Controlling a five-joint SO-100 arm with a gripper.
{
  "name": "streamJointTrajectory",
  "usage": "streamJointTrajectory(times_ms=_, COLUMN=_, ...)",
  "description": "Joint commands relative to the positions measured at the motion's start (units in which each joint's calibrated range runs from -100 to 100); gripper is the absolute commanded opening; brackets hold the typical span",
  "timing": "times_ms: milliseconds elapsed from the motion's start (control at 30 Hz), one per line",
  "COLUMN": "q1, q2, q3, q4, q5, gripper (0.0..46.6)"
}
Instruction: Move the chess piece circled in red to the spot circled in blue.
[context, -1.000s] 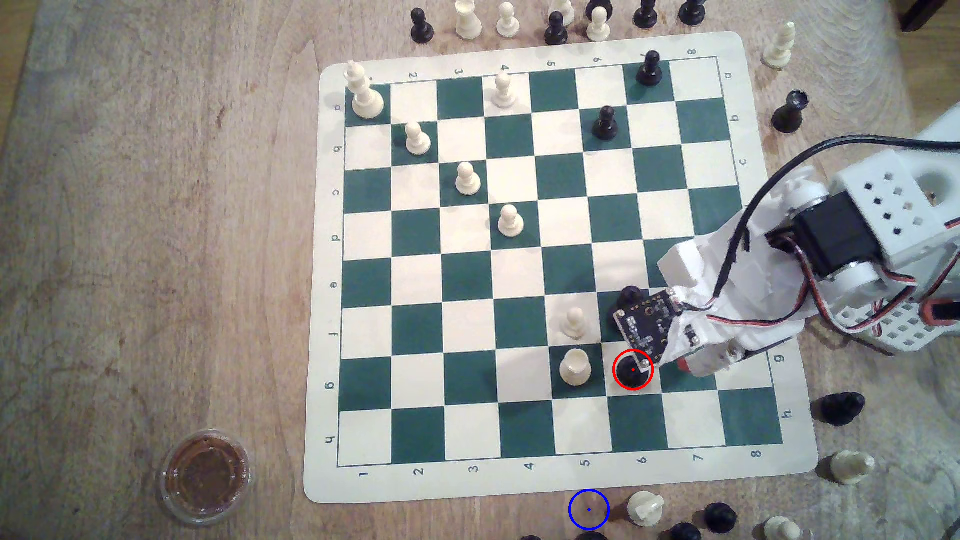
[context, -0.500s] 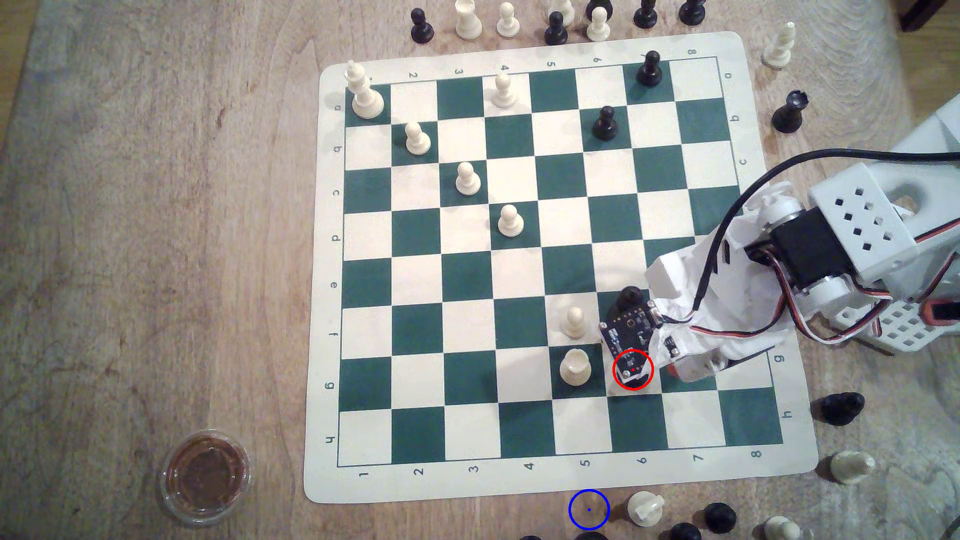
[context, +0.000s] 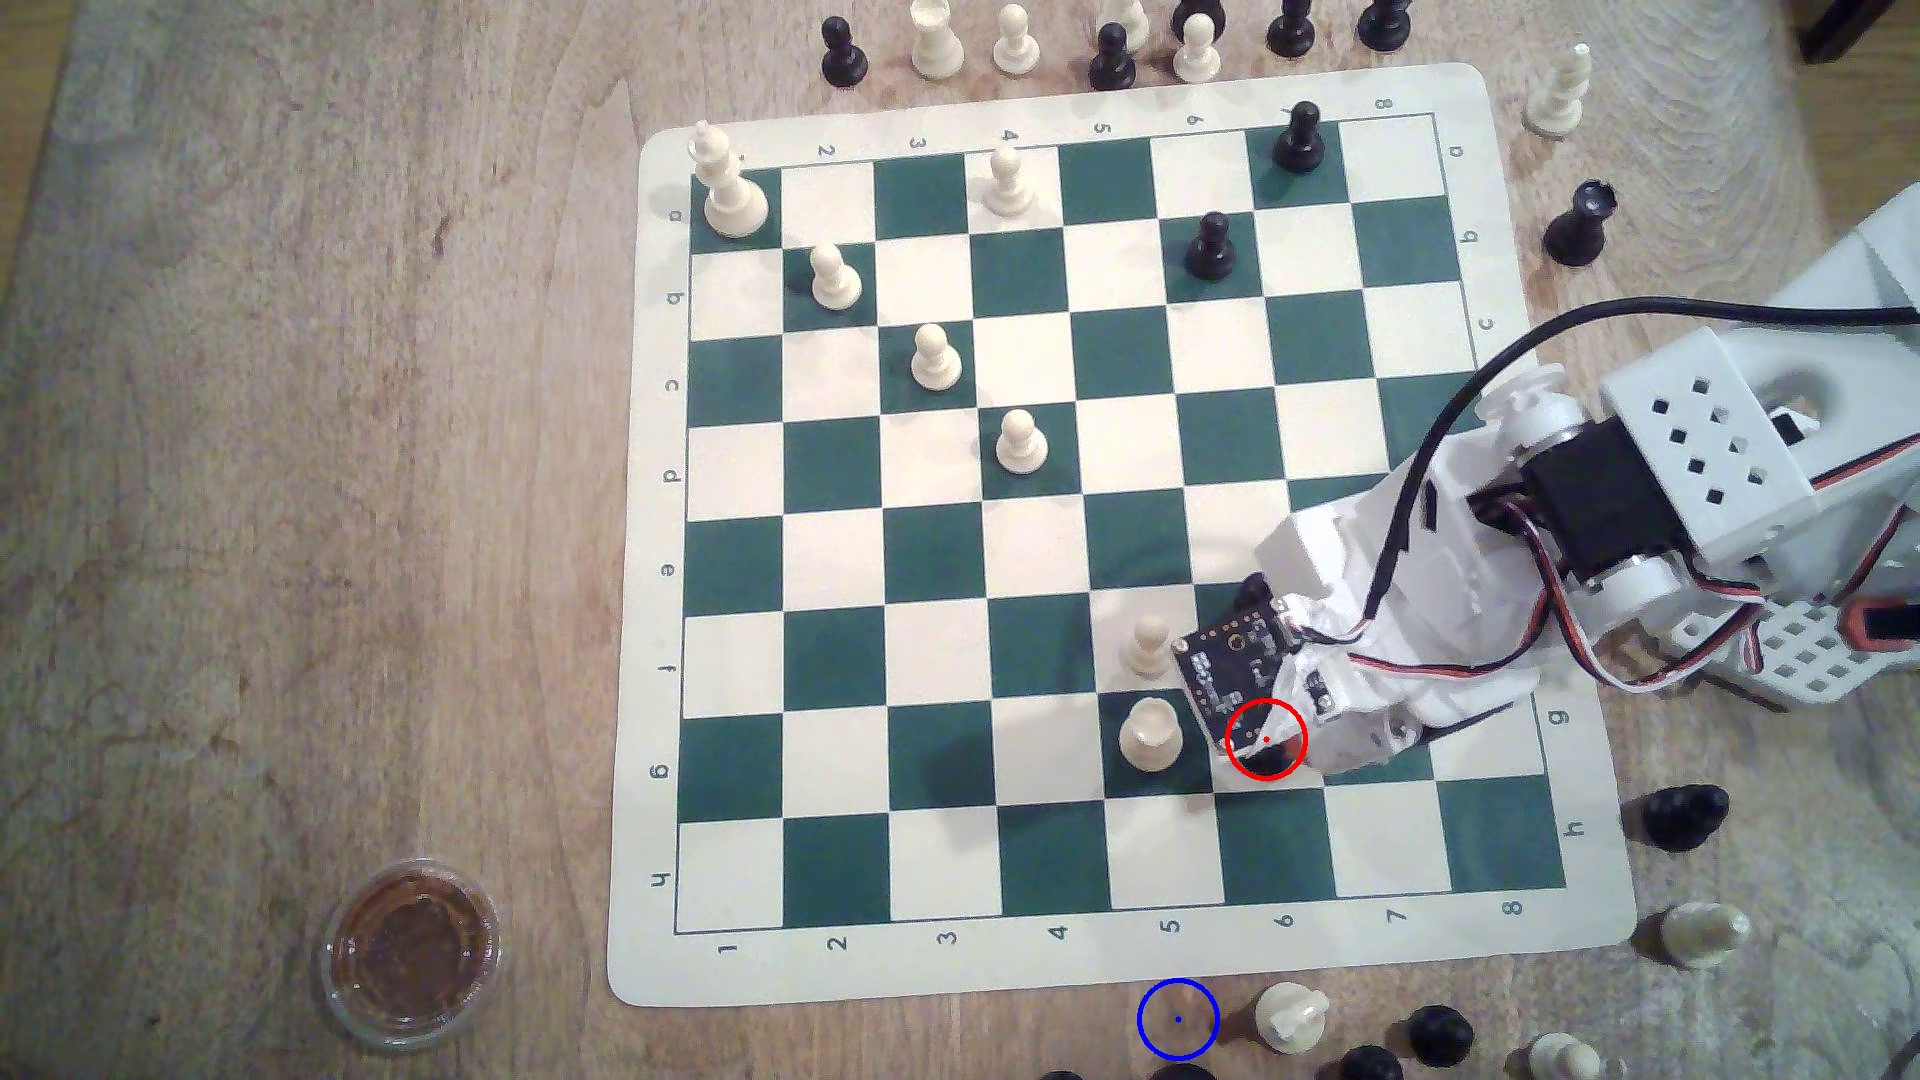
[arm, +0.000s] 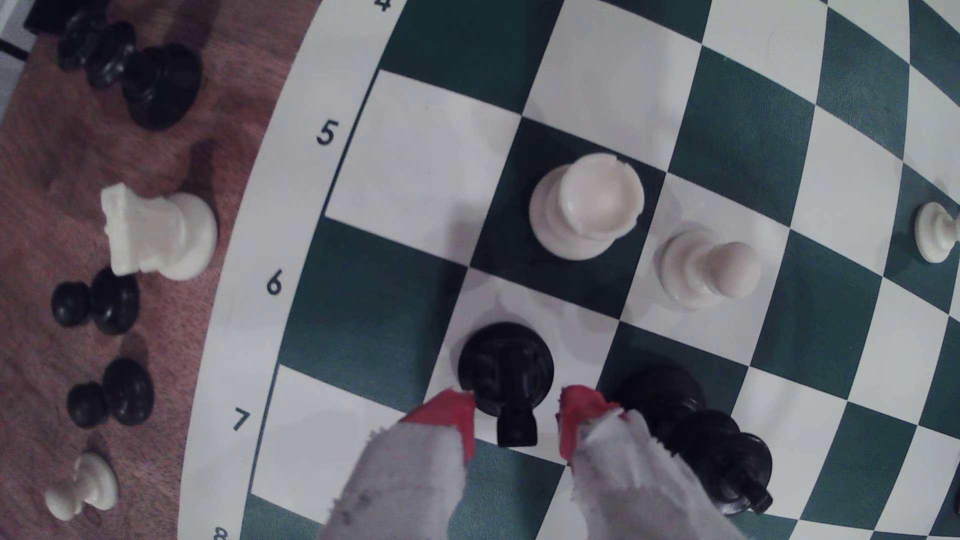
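The black piece (arm: 505, 366) stands on a white square of the board (arm: 415, 166), just beside the white rook (arm: 587, 205). The gripper (arm: 517, 423) is spread, red fingertips (arm: 452, 413) flanking the piece without clamping it. The blue-ringed spot (context: 1177, 1019) lies on bare wood off the board's near edge.

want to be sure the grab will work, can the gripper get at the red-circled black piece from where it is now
Probably yes: the gripper is open with its red fingertips on either side of the chess piece. The taller black piece stands close beside one finger.

Arm further out over the board

Slid toward the exterior view's left, wrist camera board (context: 1231, 670) now covering most of the chess piece (context: 1270, 766); gripper (arm: 517, 418) spread, fingertips (arm: 452, 413) flanking it.
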Motion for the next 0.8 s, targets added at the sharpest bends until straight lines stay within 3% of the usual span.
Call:
streamJointTrajectory(times_ms=0, q1=-1.21, q2=0.25, q3=-5.55, q4=-2.02, q5=-1.37, gripper=8.8)
streamJointTrajectory(times_ms=767, q1=-1.68, q2=6.28, q3=-6.63, q4=-2.6, q5=-1.12, gripper=6.0)
